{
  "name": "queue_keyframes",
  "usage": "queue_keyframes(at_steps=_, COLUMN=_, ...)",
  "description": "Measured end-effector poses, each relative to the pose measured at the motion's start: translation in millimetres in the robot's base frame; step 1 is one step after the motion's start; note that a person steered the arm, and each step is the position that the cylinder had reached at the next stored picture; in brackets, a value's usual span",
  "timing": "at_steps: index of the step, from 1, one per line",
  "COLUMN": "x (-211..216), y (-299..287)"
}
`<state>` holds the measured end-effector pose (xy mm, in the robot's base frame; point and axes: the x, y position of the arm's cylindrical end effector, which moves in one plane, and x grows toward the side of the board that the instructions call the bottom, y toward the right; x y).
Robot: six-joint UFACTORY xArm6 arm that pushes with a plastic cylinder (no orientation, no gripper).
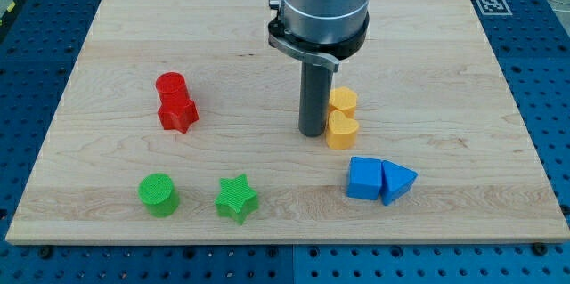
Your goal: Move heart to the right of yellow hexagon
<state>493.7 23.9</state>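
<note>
Two yellow blocks stand close together right of the board's middle. The upper one looks like the yellow hexagon (343,101). The lower one looks like the yellow heart (341,130), touching the hexagon's lower edge. My tip (312,133) rests on the board right at the heart's left side, apparently touching it. The rod hangs from the arm's grey body (322,4) at the view's top.
A blue cube (363,178) and a blue triangle (397,182) sit just below and right of the yellow pair. A red cylinder (170,85) and a red star (178,115) are at the left. A green cylinder (158,194) and a green star (236,198) are at the bottom left.
</note>
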Motion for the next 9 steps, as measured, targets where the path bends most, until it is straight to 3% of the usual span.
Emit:
queue_keyframes(at_steps=3, x=7.0, y=17.8)
queue_keyframes(at_steps=5, x=34.8, y=41.4)
queue_keyframes(at_steps=7, x=11.7, y=56.8)
queue_keyframes(at_steps=9, x=13.2, y=107.8)
